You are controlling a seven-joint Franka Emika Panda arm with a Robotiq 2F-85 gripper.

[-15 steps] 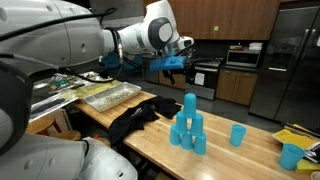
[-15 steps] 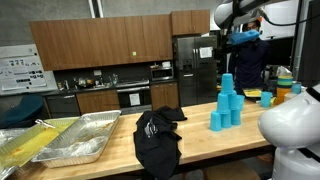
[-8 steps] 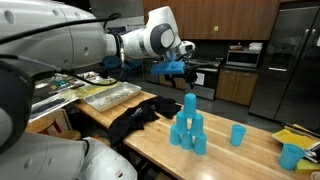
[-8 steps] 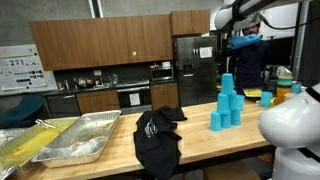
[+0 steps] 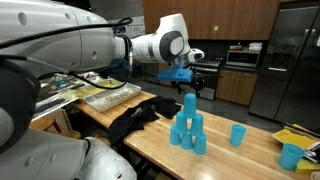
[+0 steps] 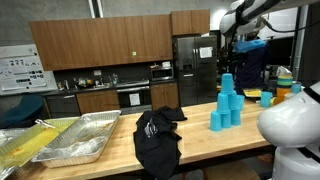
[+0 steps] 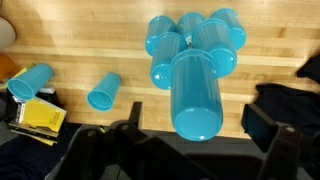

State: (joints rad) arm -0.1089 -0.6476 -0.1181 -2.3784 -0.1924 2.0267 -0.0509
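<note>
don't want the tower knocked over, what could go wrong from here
1. The open gripper hovers above the top cup of the cup tower; coming down off-centre could topple it.
2. A falling cup might hit the loose cup or roll off the table.

Wooden table (image 5: 245, 160) — blue cups (image 5: 187, 135), black cloth (image 5: 133, 121).

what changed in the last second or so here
The arm swung sideways and a little down, bringing the open fingers over the top cup of the blue cup stack. Nothing was taken hold of or let go. The stack, the lone blue cup, the black cloth and the foil trays stayed put.
</note>
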